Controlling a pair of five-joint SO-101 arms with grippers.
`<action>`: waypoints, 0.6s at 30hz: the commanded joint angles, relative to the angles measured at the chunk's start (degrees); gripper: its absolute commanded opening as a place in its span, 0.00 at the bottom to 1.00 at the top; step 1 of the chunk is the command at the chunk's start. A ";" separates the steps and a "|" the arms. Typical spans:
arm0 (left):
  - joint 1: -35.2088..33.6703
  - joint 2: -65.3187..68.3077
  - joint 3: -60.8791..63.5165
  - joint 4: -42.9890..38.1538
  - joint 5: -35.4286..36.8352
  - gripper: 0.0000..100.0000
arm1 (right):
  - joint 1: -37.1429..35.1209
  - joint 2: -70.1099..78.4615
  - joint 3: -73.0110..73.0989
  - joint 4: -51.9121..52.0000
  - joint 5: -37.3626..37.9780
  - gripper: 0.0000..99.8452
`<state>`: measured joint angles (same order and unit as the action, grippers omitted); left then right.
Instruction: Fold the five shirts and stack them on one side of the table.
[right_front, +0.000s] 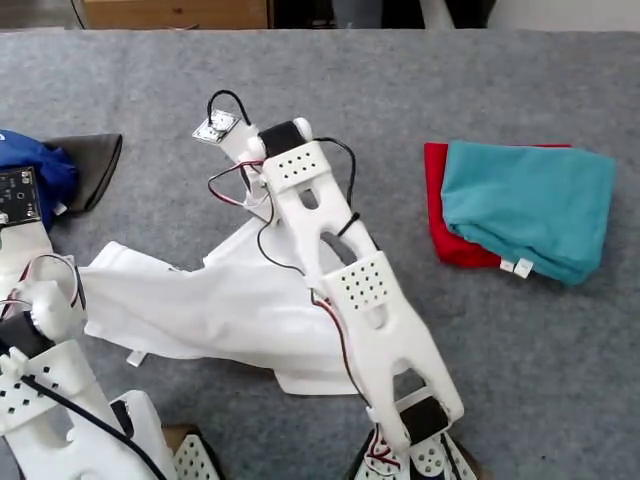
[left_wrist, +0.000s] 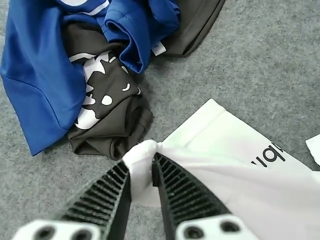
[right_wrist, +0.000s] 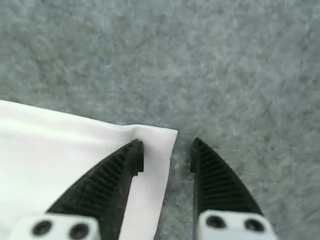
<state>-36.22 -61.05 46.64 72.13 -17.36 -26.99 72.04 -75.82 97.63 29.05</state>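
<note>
Under both grippers runs the grey table (right_front: 500, 80), and across its near half sprawls the white shirt (right_front: 230, 310), the biggest piece in play and the one I am working. It lies loose and rumpled, not yet folded.

On the side of the right gripper away from the left one, well apart, the teal shirt (right_front: 530, 205) lies folded on top of the red shirt (right_front: 436, 200), which shows along one edge beneath it. I take that pair for the start of the stack. Just beyond the left gripper's tips sits a crumpled heap: the blue shirt (left_wrist: 35, 75) draped over the dark shirt (left_wrist: 117, 135) with its white print.

My left gripper (left_wrist: 141, 164) is clenched on a bunched bit of the white shirt's edge, the cloth pinched up between the ribbed fingers. My right gripper (right_wrist: 167, 147) stands spread over another corner of the same shirt, one finger above the white cloth, the other above bare table just beside the hem, nothing grasped.

By my count two of five are folded and stacked, one is in hand, and two wait untouched. What remains is the white shirt's fold, then the heap, then carrying all three to the stack.
</note>
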 joint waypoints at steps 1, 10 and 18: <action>-0.22 -0.97 -0.75 -0.79 -0.09 0.03 | -1.05 -0.75 0.04 -0.09 -0.44 0.01; 0.22 -0.97 -3.21 -0.88 0.00 0.03 | 0.44 -2.15 -8.04 2.99 -1.93 0.01; 0.75 -0.88 -12.79 -1.14 6.15 0.03 | 7.21 -17.10 -19.91 3.69 -11.43 0.01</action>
<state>-36.22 -61.05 39.60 72.13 -13.93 -22.68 65.01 -91.74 100.70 20.70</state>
